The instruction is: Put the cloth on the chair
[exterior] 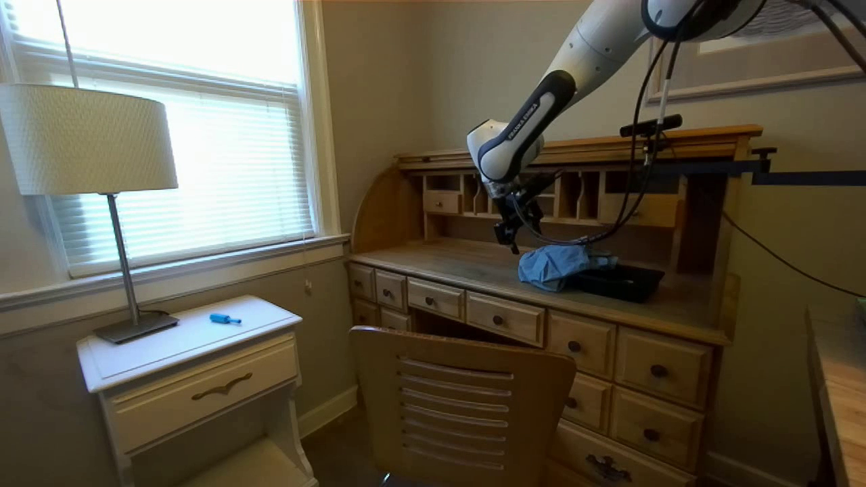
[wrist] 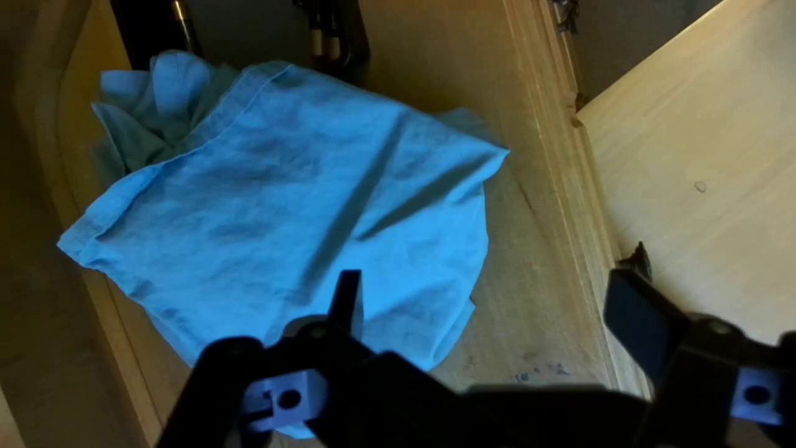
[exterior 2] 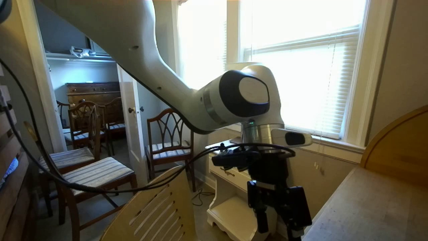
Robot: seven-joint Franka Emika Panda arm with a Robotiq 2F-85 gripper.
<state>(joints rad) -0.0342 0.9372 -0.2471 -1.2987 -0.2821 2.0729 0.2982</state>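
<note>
A crumpled blue cloth (exterior: 551, 267) lies on the desk, partly over a black tray. It fills much of the wrist view (wrist: 298, 205) and is outside the frame in an exterior view. My gripper (exterior: 509, 237) is above the desk near the cloth's left end, apart from it. In the wrist view the jaws (wrist: 485, 292) are wide apart with nothing between them. One finger overlaps the cloth in view, the other the desk's front edge. The gripper also shows in an exterior view (exterior 2: 280, 224). The wooden chair (exterior: 460, 400) stands before the desk; its slatted back (exterior 2: 160, 207) is visible, its seat partly hidden.
The roll-top desk (exterior: 433, 257) has cubbyholes behind and drawers below. The black tray (exterior: 629, 284) holds thin items with brass-coloured parts. A white nightstand (exterior: 196, 352) bears a lamp (exterior: 88, 142) and a small blue tool (exterior: 224, 318). Cables hang from the arm.
</note>
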